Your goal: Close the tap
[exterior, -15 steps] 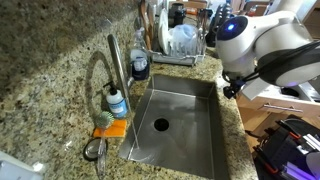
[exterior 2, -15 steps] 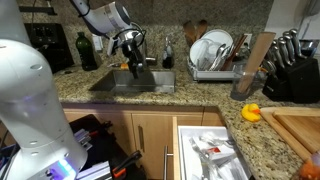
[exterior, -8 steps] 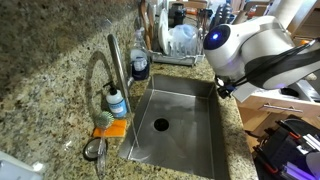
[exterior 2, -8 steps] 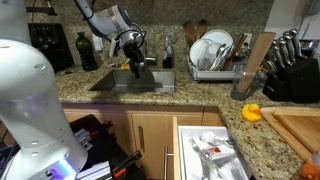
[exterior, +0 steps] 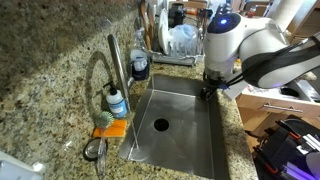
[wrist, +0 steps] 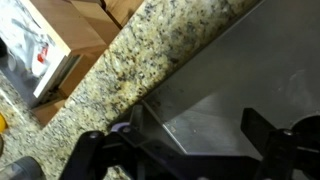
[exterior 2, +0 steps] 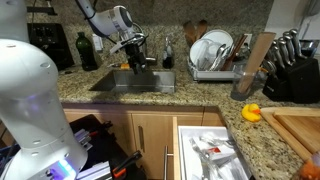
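Note:
The tap is a tall silver-grey faucet with an upright stem and an arched spout. It stands on the granite counter at the left side of the steel sink. My gripper hangs over the sink's right edge, far from the tap across the basin. It also shows above the sink in an exterior view. In the wrist view the two dark fingers are spread apart with only the sink's steel wall between them. The gripper is open and empty.
A clear soap bottle with a blue label and an orange sponge sit by the tap's base. A dish rack stands behind the sink. A knife block, a yellow duck and an open drawer show elsewhere.
The arm has swung from over the counter beside the sink towards the sink, and the gripper has moved sideways to above the sink's edge. The tap has not moved.

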Robot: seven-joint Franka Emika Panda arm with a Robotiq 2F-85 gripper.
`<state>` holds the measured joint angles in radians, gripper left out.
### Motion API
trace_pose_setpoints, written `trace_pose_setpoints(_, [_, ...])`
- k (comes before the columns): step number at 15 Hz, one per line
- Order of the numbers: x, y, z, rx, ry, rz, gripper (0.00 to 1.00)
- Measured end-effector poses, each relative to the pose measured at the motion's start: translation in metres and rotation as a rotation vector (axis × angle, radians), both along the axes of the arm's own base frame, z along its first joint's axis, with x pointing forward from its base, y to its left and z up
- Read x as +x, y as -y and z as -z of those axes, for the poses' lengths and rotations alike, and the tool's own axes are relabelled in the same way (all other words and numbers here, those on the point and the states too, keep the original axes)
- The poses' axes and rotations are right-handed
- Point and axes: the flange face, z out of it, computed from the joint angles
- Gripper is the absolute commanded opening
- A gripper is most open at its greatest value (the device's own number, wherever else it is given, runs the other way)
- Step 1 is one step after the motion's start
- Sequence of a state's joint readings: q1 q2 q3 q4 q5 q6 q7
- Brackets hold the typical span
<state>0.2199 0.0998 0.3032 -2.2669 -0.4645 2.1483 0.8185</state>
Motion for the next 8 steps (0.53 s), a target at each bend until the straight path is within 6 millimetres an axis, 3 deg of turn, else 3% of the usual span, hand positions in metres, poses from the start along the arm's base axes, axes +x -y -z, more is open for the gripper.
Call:
trace_pose_setpoints(5, [-0.003, -0.013, 0.016, 0.027, -0.062, -0.260, 1.00])
trace_pose_setpoints(8, [-0.013, -0.010, 0.031, -0.103, -0.145, -0.318, 1.00])
